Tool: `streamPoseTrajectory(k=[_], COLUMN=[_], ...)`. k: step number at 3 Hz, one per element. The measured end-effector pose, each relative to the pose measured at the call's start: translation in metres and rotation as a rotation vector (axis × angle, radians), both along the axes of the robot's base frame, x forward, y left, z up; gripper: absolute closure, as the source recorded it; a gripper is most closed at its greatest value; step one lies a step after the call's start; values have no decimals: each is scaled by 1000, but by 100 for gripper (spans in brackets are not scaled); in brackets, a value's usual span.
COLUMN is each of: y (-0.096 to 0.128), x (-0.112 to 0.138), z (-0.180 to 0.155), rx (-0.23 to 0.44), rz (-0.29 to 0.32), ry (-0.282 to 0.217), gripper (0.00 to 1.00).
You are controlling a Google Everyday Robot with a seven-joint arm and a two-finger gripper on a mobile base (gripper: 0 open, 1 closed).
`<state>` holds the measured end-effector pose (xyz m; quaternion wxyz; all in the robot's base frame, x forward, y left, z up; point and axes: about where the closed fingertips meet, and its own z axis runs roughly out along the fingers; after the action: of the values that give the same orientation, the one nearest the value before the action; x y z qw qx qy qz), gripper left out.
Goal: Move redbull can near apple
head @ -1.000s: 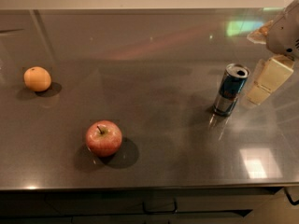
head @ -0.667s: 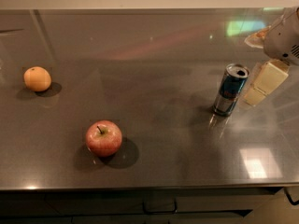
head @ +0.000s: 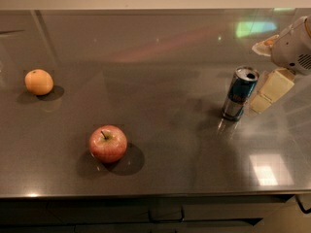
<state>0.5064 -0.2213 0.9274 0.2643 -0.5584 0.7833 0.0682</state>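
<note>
The redbull can is standing upright on the dark, glossy countertop, over toward the 3 o'clock side of the surface. Its silver top is facing up and a faint reflection is lying on the counter just below its base.

The gripper is hanging just beside the can, at the can's 3 o'clock. Its cream-coloured end is angling down toward the counter from the white arm housing, which is coming in from the right edge. A thin strip of counter is showing between it and the can. It is released, not clenched or grasping.

The apple is sitting well apart from the can, at about the can's 8 o'clock. It is near the front edge, with its stem pointing up and its shadow falling to the right.

A small orange fruit is resting at the 9 o'clock side of the counter, at about the apple's 10 o'clock and apart from it.
</note>
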Motion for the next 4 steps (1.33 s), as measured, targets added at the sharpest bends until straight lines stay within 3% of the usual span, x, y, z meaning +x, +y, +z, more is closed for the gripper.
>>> streamPoseTrajectory(k=[2,4], y=[0,5], x=[2,-1], z=[-10,-10], rx=[19,30], rz=[7,15], ry=[25,83], gripper=[0,41])
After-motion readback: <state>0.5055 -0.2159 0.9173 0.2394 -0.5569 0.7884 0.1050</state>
